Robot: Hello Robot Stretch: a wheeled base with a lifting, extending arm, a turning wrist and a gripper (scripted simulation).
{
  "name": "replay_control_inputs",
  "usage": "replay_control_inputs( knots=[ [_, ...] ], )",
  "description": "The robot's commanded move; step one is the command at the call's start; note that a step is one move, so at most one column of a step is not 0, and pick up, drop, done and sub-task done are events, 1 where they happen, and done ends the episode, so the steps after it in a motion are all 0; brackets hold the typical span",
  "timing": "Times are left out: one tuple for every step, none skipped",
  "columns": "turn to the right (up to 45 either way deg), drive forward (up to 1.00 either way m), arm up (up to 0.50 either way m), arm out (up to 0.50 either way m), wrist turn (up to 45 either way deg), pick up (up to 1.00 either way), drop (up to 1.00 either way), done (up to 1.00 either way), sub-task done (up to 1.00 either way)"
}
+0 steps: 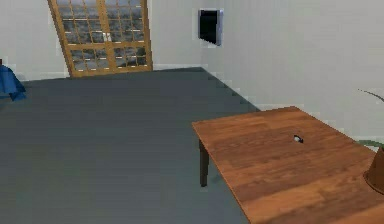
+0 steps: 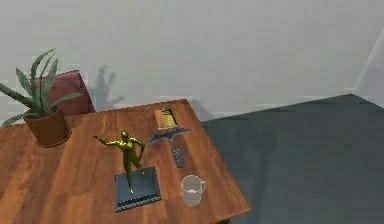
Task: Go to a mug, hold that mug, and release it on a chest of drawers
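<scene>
Wooden table carries a mug, gold figurine and potted plant. Grey floor, white walls, glazed double doors. Jaw state can't be told.

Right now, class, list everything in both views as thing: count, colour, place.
Table: one, brown wood, arm side view's lower left.
Mug: one, pale, on the table near its lower right edge.
Statue: one, gold figure on a dark base, on the table left of the mug.
Remote: one, dark grey, on the table above the mug.
Book: one, tan and dark, at the table's far edge.
Plant: one, green in a brown pot, on the table's left.
Chair: one, dark red, behind the plant.
Door: one double, wood with glass panes, forward view's far wall.
Panel: one, black, on the wall right of the door.
Blue thing: one, forward view's left edge.
</scene>
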Motion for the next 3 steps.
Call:
replay_control_inputs(
  knots=[
    [0.0, 0.0, 0.5, 0.0, 0.0, 0.0, 0.0, 0.0, 0.0],
    [0.0, 0.0, 0.22, 0.0, 0.0, 0.0, 0.0, 0.0, 0.0],
    [0.0, 0.0, 0.0, 0.2, 0.0, 0.0, 0.0, 0.0, 0.0]
  ],
)
